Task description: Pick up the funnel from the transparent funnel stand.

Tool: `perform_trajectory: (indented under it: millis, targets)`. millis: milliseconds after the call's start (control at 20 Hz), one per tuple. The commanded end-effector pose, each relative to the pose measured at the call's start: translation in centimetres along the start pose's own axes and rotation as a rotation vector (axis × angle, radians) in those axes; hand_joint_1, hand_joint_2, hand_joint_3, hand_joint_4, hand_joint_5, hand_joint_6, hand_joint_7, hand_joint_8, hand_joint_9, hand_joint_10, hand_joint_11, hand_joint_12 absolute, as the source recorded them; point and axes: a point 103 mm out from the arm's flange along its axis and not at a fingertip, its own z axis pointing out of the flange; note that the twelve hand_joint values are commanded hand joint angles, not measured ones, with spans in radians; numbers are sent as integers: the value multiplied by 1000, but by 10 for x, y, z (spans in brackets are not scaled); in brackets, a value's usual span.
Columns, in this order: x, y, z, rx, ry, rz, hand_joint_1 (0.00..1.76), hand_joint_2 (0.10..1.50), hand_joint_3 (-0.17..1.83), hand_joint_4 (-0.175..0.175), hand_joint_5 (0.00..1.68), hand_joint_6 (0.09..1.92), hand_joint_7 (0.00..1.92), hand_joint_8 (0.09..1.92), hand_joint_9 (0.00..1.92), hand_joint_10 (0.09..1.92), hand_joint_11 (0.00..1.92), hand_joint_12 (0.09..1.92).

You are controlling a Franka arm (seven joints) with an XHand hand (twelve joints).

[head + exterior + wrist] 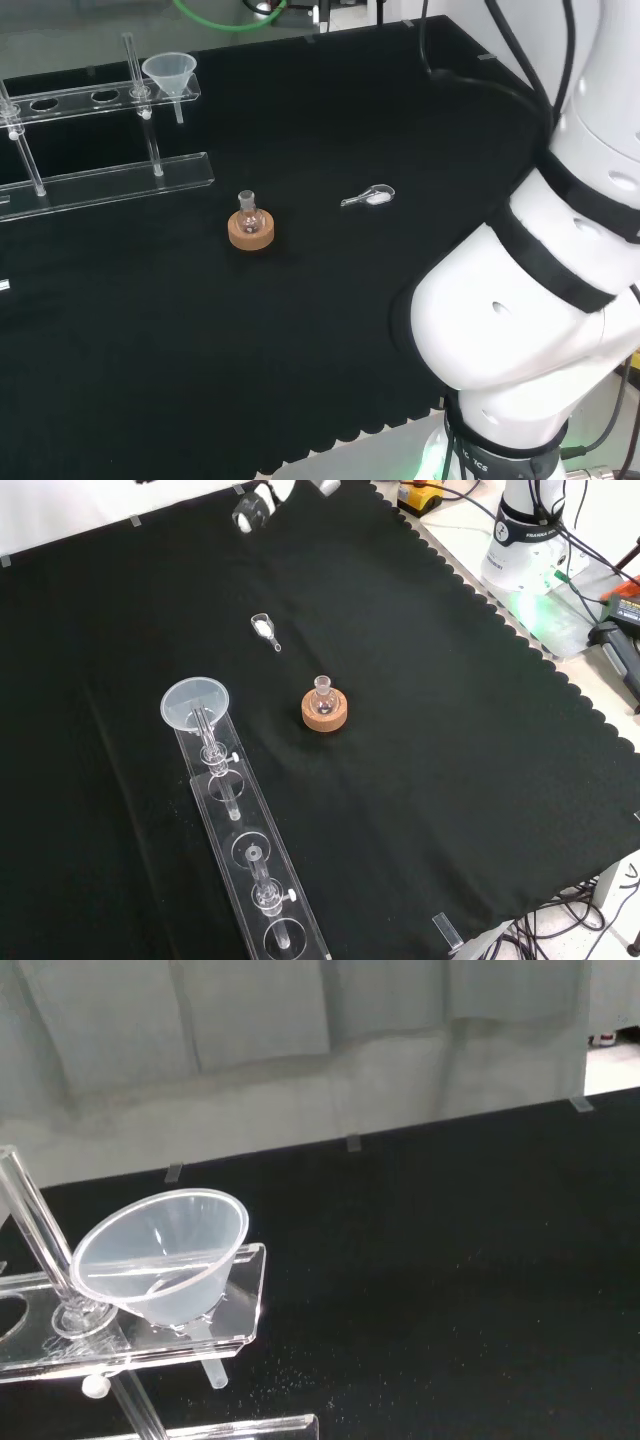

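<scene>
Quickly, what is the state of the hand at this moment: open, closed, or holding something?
Hand: cannot be told. The funnel sits in the funnel stand, with nothing gripping it.

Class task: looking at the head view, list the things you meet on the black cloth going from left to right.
Transparent funnel stand → funnel in the stand's right-hand end → small flask on its cork ring → clear scoop with white powder → the arm's white links.
</scene>
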Motion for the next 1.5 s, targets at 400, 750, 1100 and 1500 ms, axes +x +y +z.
perform_trajectory:
  millis: [400,750,1100,1500]
  targets:
    - [35,31,54,102,-130,-1,191,854,17,50,0,87,0,87,0,87,0,686]
    - [56,47,95,203,-119,-34,197,851,15,49,0,87,0,87,0,87,0,692]
    - [49,58,117,259,-106,-58,198,848,13,49,0,87,0,87,0,87,0,696]
    - [69,51,148,315,-139,-65,200,847,11,54,0,87,0,87,0,87,0,682]
